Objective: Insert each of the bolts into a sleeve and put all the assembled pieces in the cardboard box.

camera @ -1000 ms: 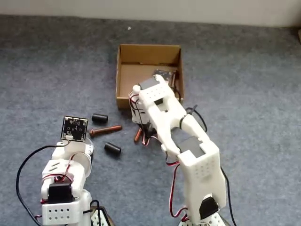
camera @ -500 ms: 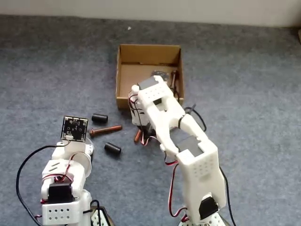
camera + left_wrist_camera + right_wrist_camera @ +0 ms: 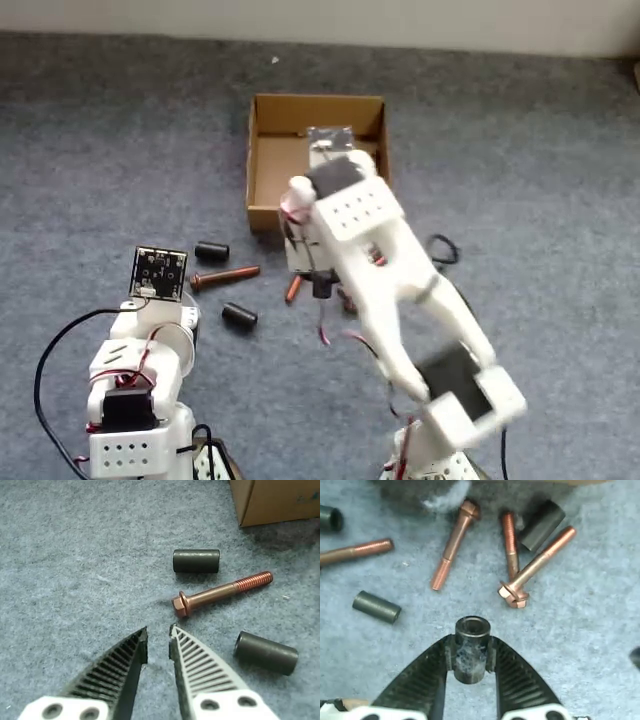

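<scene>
The right gripper (image 3: 471,647) is clamping a dark sleeve (image 3: 472,652) between its ribbed fingers. The sleeve's open bore is facing the wrist camera, above the grey carpet (image 3: 520,180). Beyond it, four copper bolts are lying loose on the carpet. Two bolts are lying apart from the others. A middle bolt (image 3: 509,545) and a flanged bolt (image 3: 537,567) are lying close together, possibly touching near the flanged head, though the view is too poor there to be sure. A second sleeve (image 3: 542,525) is lying just beside the flanged bolt's threaded end.

In the high view the right arm (image 3: 400,270) is stretching toward the cardboard box (image 3: 262,160), with its wrist hanging over the box's front wall. The box is standing open, and the arm is hiding much of its floor.

The left gripper (image 3: 157,642) is hovering low over the carpet. Its jaws are nearly closed, leaving a narrow gap with nothing in it. Just ahead of its tips a long bolt (image 3: 222,593) is lying flat, with its flanged head toward the gripper and its thread pointing toward the box. A loose sleeve (image 3: 196,560) is lying just beside the bolt on the box side. Another sleeve (image 3: 266,652) is lying on the bolt's other side, near the gripper. Neither is touching the bolt.
</scene>
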Controlling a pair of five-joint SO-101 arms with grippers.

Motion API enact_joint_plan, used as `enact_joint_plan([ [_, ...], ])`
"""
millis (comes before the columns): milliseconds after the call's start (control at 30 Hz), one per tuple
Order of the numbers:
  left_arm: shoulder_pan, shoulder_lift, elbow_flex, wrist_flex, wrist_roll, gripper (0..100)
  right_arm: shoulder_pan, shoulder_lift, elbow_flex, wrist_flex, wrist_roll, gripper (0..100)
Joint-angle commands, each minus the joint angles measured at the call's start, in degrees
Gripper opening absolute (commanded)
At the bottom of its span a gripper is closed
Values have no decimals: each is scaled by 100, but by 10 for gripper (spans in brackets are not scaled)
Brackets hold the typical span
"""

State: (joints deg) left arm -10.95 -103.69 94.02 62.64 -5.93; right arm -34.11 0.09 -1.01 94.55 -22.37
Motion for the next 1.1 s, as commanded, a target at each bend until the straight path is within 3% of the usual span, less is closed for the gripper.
enact_joint_plan([
  [0,-84,-48,-22,-18,-62,113,171,-1455,857,-505,273,5],
  [233,-84,-48,-22,-18,-62,113,532,-3653,3222,-1956,299,5],
  [400,-84,-48,-57,-18,-589,113,1024,-5068,4602,-3002,299,5],
  [667,-75,4,-629,18,-615,113,2000,-6316,6484,-4822,299,5],
  [933,919,163,-1938,589,-615,112,2844,-6659,7169,-5815,264,5],
  [1067,1314,1376,-2738,624,-615,112,3116,-6659,7187,-5903,264,5],
])
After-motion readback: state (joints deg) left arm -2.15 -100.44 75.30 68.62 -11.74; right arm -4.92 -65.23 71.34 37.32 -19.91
